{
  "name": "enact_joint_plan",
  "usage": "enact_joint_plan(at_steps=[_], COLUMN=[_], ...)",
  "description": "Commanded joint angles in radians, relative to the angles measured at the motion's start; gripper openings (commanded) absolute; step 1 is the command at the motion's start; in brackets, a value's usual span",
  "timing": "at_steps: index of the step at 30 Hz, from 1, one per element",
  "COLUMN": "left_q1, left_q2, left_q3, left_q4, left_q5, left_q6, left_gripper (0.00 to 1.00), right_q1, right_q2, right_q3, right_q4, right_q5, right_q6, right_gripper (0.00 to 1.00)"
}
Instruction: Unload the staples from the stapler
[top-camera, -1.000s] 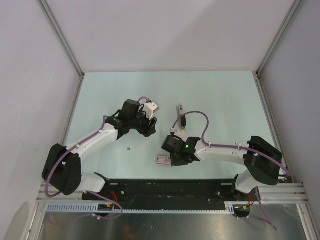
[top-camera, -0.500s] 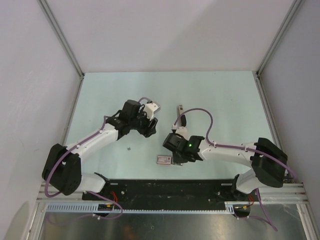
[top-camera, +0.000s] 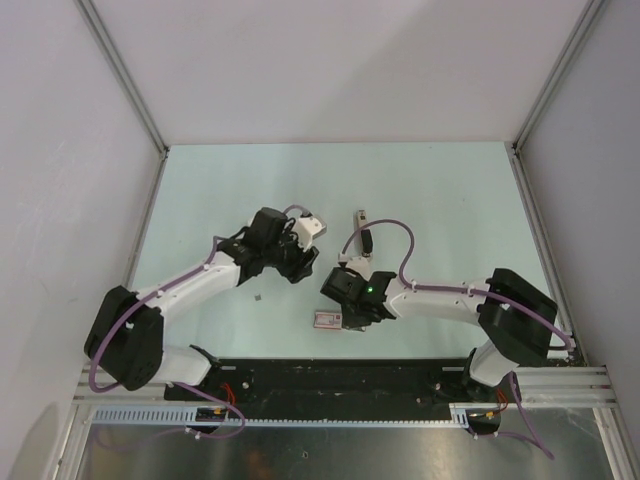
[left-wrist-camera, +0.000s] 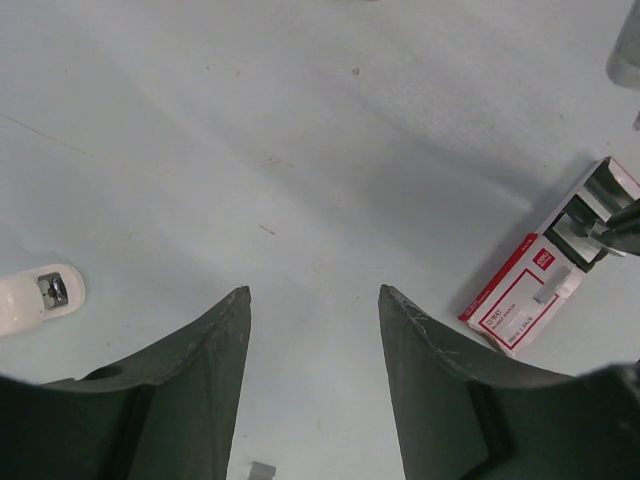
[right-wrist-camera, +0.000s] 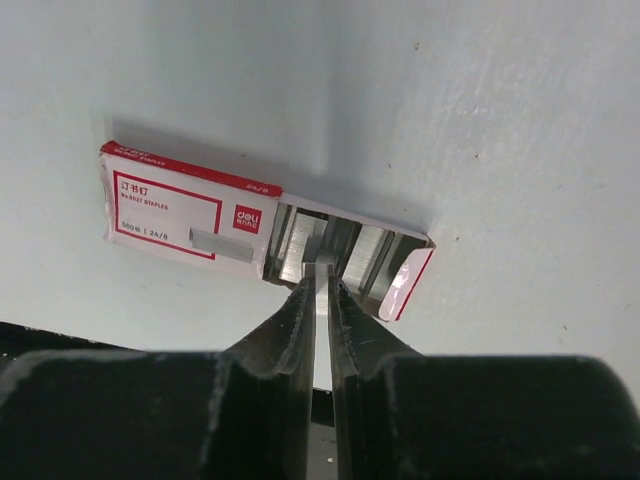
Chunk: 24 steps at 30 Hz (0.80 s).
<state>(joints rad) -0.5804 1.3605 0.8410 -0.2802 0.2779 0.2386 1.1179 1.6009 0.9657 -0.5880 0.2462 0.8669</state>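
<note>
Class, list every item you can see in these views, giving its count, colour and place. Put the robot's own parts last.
table: 1, pale green, inside grey walls.
box: 1, white and red, near the table's front edge, one end open.
staple strip: 1, silver, pinched at the box's open end.
staple bit: 1, dark grey, loose on the table left of the box.
grey bar: 1, grey and black, mid-table beyond the box; too small to identify.
white item: 1, rounded, metal inside, at the left of the left wrist view.
left gripper: 1, black, open, above the table.
right gripper: 1, black, shut on the staple strip.
</note>
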Motion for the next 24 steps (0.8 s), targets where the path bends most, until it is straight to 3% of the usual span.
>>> enact_joint_plan(at_steps=[1,11,18,24], left_q1=[-0.008,-0.108,-0.196,-0.23], left_q2=[0.011,0.007,0.045,0.09], left_q3=[-0.017,-0.113,-0.143,-0.12], left_q4=[0.006,-0.016,-0.016,-0.011], left_q5=[0.008,-0.002,-0.069,-0.104], left_q6=[0.1,0.287,0.335,0.334], left_gripper=[0.59,0.58,0.56,0.56], right_q1=[-0.013,-0.084,-0.191,-0.225], right_q2=[0.01,-0.233,-0.369,-0.344], right_q3=[0.031,-0.056,-0.306,-0.374], right_q4=[0.029,-0.011,0.173,0.285], right_q5=[0.008,-0.042,-0.233,-0.322], right_q6=[-0.011,-0.007,0.05,0.056], right_gripper=[0.13,0.25,0.25,0.23])
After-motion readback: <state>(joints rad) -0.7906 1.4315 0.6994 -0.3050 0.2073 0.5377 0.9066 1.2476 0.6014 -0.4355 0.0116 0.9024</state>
